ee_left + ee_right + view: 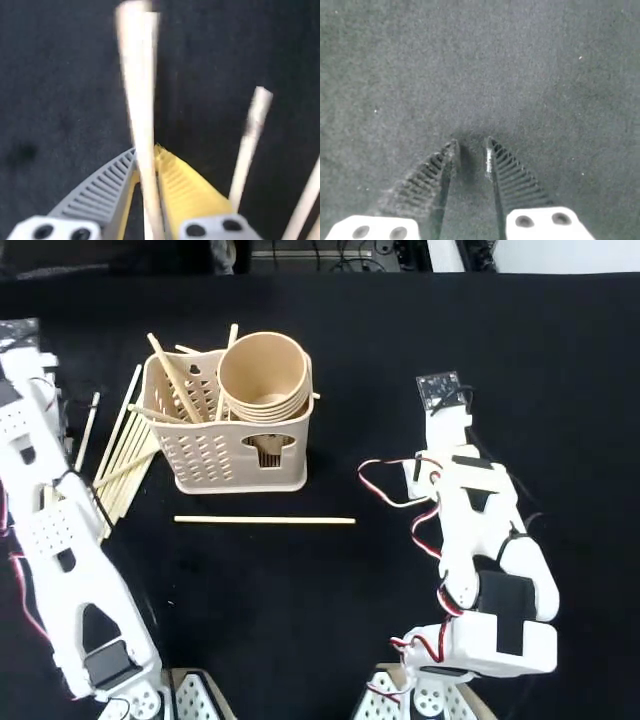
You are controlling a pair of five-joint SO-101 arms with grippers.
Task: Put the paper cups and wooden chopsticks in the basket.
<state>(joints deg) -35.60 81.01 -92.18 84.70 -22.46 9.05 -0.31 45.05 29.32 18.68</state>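
Black desk [500, 340] carries the basket [240, 455], paper cups [262, 370] nested inside with some chopsticks [170, 378] — we judge it half done. A pile [125, 465] beside it and one stray chopstick [265, 521] remain; our left pincer [145, 152] clamps one stick [140, 90], right pincer [470, 150] narrowly parted, empty.
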